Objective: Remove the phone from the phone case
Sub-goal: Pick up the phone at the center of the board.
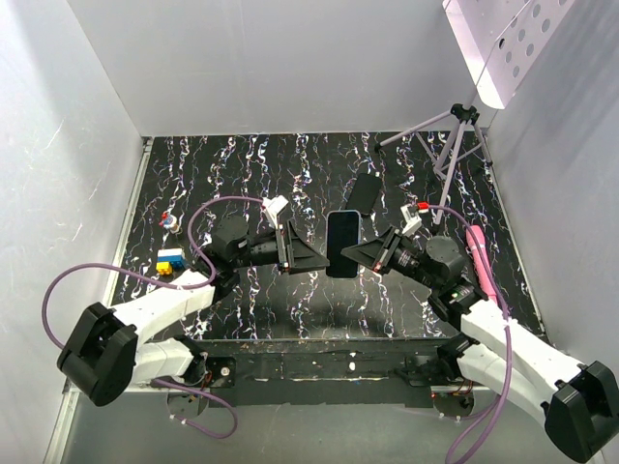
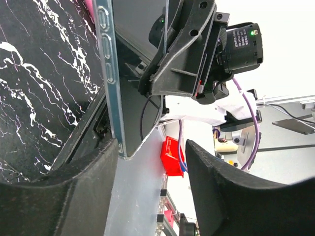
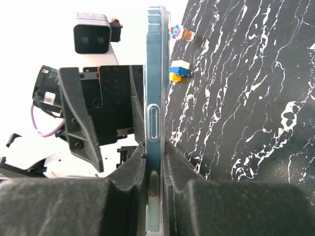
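Observation:
A dark-screened phone with a blue-grey metal rim is held flat, screen up, above the table's middle. No red rim shows on it, and no red-rimmed phone is in view. My right gripper is shut on its right long side, its pads flat on both faces. My left gripper is open at the phone's left side. In the left wrist view the phone's corner sits by one finger, far from the other. A thin matte black phone case lies flat behind; its contents cannot be told.
A small tripod stands at the back right under a white perforated panel. A pink bar lies along the right wall. Blue-and-yellow toy blocks and a small figure sit at the left. White walls enclose the table.

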`<state>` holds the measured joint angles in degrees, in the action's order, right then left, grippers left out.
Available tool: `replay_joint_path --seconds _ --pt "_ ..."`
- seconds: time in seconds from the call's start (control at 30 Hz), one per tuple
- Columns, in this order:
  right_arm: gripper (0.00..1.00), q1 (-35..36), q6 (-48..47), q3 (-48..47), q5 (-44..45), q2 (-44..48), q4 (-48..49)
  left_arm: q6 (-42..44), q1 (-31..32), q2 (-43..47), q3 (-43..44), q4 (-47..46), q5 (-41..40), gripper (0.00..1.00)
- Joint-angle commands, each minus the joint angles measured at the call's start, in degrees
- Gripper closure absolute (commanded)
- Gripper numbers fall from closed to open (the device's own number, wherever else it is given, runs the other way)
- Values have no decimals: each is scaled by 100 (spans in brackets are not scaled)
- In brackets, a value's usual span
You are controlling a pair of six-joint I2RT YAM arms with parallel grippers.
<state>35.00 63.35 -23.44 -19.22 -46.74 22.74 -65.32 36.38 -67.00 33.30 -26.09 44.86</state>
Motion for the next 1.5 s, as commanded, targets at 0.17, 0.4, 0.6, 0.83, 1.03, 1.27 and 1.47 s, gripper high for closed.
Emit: replay_joint_path --seconds 0.17,0.4,0.6,0.83,1.03,1.27,1.47 --pt "99 -125 1030 208 -73 121 1531 -113 308 12 27 -232 -12 59" --pt "99 -143 1065 235 112 350 1452 116 379 258 115 569 -381 54" --pt "99 -152 1144 314 182 359 1681 -95 413 83 28 333 -391 61" --pt "99 -143 1118 358 -2 201 2041 -464 458 -172 54 -388 -215 58" --pt "99 -152 995 358 -134 183 1997 -710 458 -357 28 -827 -197 64" --pt "99 -152 846 279 -248 209 1726 -851 458 -550 45 -1162 -92 92" --pt "75 -160 13 -343 -397 227 -36 -571 431 -630 176 -1084 267 100"
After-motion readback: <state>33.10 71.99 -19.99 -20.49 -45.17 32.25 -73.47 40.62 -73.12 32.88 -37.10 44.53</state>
